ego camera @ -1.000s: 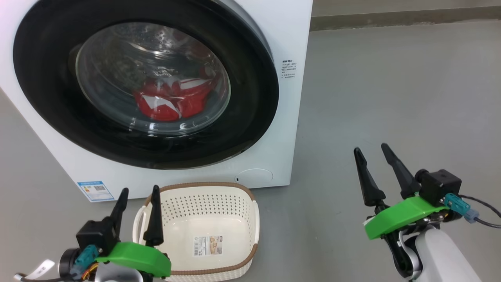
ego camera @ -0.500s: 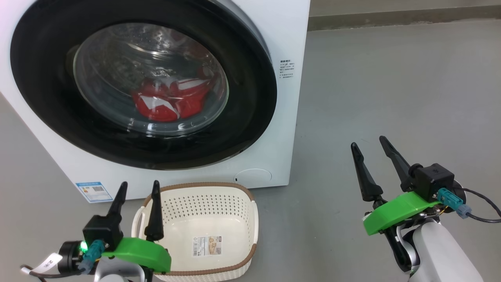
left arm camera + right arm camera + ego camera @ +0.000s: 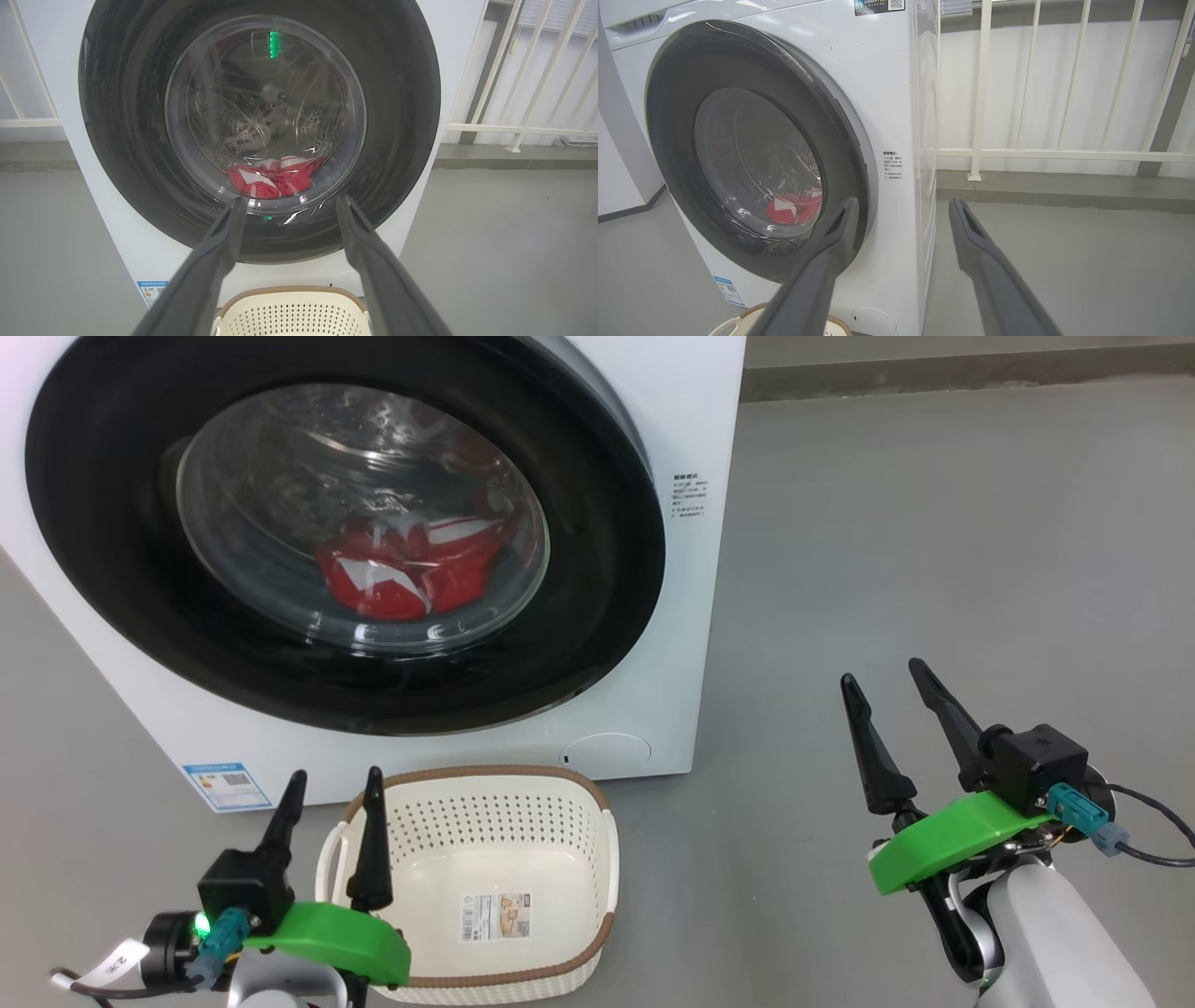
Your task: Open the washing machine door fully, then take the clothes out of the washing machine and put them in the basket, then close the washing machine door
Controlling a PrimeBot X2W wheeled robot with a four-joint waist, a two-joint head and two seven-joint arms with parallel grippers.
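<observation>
Head camera looks down, wrist cameras forward; all share the washing machine door (image 3: pixel 597 569).

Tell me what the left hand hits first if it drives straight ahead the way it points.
Probably the washing machine door: the left hand is open and aims at the glass's lower edge, passing above the basket. Depth is hard to judge.

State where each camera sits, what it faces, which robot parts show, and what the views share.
Head: on the head, looking forward and down at the door, basket and floor; the open left gripper and right gripper show.
Left wrist: faces the door squarely, with the basket rim below; its own fingers show.
Right wrist: faces the washer obliquely at its right front corner, railing behind; its own fingers show.
Shared: all three show red clothes behind the door glass.
</observation>
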